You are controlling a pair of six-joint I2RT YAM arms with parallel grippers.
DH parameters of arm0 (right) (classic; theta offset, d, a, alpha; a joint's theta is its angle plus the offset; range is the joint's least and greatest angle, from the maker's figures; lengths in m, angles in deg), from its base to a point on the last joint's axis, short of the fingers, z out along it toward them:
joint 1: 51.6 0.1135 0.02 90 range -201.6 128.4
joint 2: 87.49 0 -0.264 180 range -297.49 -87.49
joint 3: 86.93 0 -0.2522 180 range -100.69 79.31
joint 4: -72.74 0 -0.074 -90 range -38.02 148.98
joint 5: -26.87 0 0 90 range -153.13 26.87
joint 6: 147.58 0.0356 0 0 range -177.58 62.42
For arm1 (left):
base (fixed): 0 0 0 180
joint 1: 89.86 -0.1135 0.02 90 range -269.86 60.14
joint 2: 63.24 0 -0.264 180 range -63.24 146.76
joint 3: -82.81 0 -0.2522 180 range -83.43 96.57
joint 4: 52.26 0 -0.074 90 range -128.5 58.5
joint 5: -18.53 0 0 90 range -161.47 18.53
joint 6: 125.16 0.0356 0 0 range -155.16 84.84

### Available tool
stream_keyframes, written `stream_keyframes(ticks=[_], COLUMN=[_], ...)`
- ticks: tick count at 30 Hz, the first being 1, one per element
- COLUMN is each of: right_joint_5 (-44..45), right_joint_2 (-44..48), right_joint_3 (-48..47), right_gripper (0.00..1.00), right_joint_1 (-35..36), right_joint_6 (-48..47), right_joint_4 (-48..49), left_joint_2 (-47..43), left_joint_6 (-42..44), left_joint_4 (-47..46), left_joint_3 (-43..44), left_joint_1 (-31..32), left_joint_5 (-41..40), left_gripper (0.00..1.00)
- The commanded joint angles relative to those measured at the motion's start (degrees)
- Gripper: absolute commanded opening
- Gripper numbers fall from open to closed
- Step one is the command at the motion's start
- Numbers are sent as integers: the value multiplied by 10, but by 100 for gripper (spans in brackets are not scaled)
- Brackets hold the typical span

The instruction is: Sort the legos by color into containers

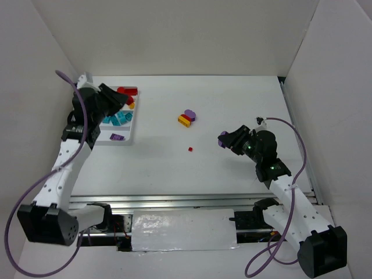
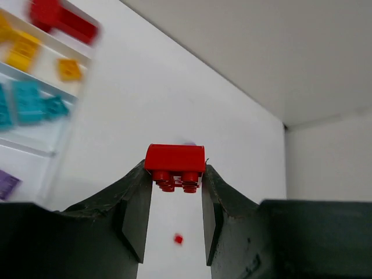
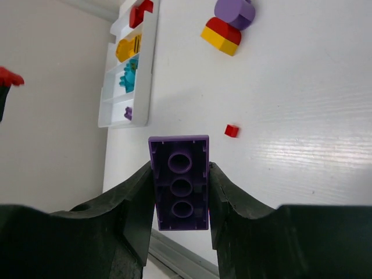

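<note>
Left claw (image 2: 174,177) is clamped on a red brick (image 2: 174,158), studs facing the lens. Right claw (image 3: 181,174) is clamped on a purple brick (image 3: 180,186), its three underside sockets showing. That's two bricks in the air, one per claw.

From overhead, my left claw (image 1: 119,102) hangs over the white tray (image 1: 132,125) at the table's left. My right claw (image 1: 225,139) is well apart, out over the right half.

On the open table I count a purple round piece (image 3: 235,11) touching a red-on-yellow pair (image 3: 221,36), and one tiny red brick (image 3: 232,131) alone between that cluster and my right claw.

My right wrist view shows all four tray compartments (image 3: 145,87) in line: red, yellow, teal, purple. My left wrist view blurs them, though I make out at least two yellow bricks (image 2: 23,49) and one purple piece (image 2: 6,185). I cannot count the teal ones (image 2: 29,102).
</note>
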Motion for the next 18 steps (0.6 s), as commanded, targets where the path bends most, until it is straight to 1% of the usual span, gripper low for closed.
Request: stream_keyframes(ticks=[1,3,4,6,7,9,10,12,13,14,15,16,17,18], right_joint_5=[12,-15,-40,-68,-92,-109,-123,-130,-133,-141,-158,-158,-163,-170], right_joint_2=[11,19,25,27,27,28,31,32,28,26,10,10,-2,-10], right_joint_3=[-15,-16,-14,-9,-8,-5,-2,7,10,14,14,14,11,10], right_gripper=[0,0,0,0,0,0,0,0,0,0,0,0,0,0], right_joint_1=[3,4,3,4,5,8,11,14,16,19,24,24,24,25], right_joint_6=[-31,-39,-42,-45,-45,-45,-44,-41,-37,-34,-31,-30,-31,-33], right_joint_4=[-20,-20,-18,-14,-10,-9,-6,-3,-3,8,22,25,29,31], left_joint_2=[111,175,243,309,368,425,480,530,573,593,633,646,655,667], left_joint_6=[-50,-53,-57,-55,-45,-19,-14,19,25,27,29,29,27,27], left_joint_4=[38,17,14,9,-8,-19,-5,-11,-10,5,4,4,5,3], left_joint_3=[60,120,171,222,271,327,391,444,492,510,533,533,542,547], left_joint_1=[-89,-122,-145,-161,-171,-178,-184,-186,-184,-184,-185,-185,-185,-186], left_joint_5=[-148,-126,-126,-128,-130,-121,-115,-88,-82,-87,-95,-95,-105,-105], left_gripper=[0,0,0,0,0,0,0,0,1,2,4,4,9,12])
